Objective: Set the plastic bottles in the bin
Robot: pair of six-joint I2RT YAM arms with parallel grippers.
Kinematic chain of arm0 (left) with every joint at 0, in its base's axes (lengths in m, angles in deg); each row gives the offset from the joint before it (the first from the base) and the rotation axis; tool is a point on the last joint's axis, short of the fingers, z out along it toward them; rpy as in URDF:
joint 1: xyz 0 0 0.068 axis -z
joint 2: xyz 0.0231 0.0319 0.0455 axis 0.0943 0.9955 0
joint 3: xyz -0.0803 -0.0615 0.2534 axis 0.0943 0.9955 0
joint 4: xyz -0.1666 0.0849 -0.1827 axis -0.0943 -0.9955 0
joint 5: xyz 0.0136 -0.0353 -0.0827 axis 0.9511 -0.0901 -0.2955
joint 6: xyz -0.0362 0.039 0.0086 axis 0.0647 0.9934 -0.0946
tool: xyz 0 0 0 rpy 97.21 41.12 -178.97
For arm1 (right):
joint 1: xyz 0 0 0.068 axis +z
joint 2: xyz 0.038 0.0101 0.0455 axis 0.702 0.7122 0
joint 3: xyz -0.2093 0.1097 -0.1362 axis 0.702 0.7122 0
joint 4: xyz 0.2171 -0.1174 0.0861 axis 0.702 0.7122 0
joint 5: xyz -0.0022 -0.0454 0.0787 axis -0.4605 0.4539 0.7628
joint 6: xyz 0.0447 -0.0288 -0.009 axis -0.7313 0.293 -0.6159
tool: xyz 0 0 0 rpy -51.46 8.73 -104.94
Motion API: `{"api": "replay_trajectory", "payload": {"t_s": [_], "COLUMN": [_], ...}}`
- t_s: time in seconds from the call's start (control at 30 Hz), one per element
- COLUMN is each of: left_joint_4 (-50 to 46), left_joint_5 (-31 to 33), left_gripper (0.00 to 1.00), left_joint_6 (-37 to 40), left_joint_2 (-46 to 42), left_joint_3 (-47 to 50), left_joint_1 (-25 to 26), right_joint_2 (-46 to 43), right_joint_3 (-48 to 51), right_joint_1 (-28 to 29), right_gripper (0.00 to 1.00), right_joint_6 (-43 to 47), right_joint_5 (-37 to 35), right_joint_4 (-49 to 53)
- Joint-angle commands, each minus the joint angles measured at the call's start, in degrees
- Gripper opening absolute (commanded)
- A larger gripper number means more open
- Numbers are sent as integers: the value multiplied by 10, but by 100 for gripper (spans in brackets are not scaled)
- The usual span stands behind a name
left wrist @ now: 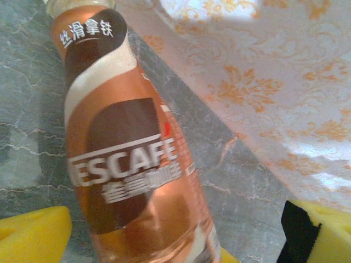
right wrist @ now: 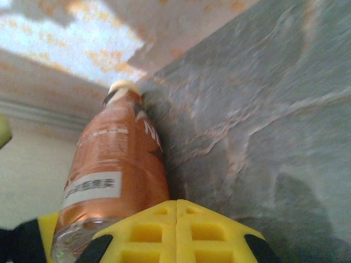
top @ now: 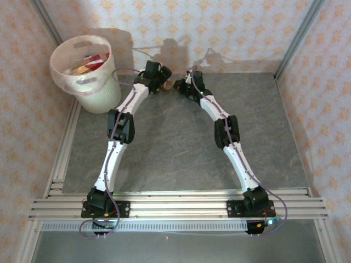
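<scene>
The bin [top: 98, 93] stands at the far-left corner of the table [top: 170, 153], near the back wall [top: 219, 27]. Several red and yellow-orange items lie inside it. One bottle [left wrist: 126, 164] lies on the table at the far edge, just in front of the back wall and to the right of the bin. The left gripper [top: 163, 82] straddles this bottle, with one of its fingers [left wrist: 33, 235] on each side. The right gripper [right wrist: 175, 230] sits just beside the bottle, on its right.
</scene>
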Motion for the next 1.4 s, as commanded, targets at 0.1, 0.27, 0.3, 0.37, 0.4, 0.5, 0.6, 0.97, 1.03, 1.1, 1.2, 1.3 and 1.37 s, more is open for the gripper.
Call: {"api": "replay_trajectory", "payload": {"t_s": [0.1,0.27,0.3,0.37,0.4,0.5,0.6,0.97,1.03,1.1,1.2,1.3,1.37], "left_joint_4": [-94,-131,-140,-161,-173,-200,-206,-187,-176,-167,-157,-165,-188], "left_joint_5": [58,66,66,71,74,85,82,29,23,23,22,38,65], "left_gripper": [100,96,93,87,83,71,65,51,49,48,48,48,48], "left_joint_6": [21,47,56,70,74,89,104,175,189,209,235,255,277], "left_joint_2": [4,1,0,0,0,-1,0,-84,-132,-194,-286,-375,-420], "left_joint_3": [-25,-22,-22,-22,-22,-22,-16,88,137,191,256,297,298], "left_joint_1": [-1,-1,0,0,0,-1,-1,6,14,26,42,51,51], "right_joint_2": [-78,-118,-133,-178,-209,-323,-444,-830,-885,-940,-1008,-1044,-1065], "right_joint_3": [38,48,63,113,156,329,509,931,970,1009,1049,1067,1067], "right_joint_1": [13,22,22,22,22,23,22,22,21,21,20,19,19], "right_gripper": [0,0,0,0,0,0,12,99,99,99,99,99,99], "right_joint_6": [119,197,207,224,229,222,216,193,186,169,150,152,158], "right_joint_5": [96,133,134,130,125,89,35,-171,-222,-271,-346,-392,-400], "right_joint_4": [55,120,129,129,118,40,-24,-32,-13,-1,16,31,37]}}
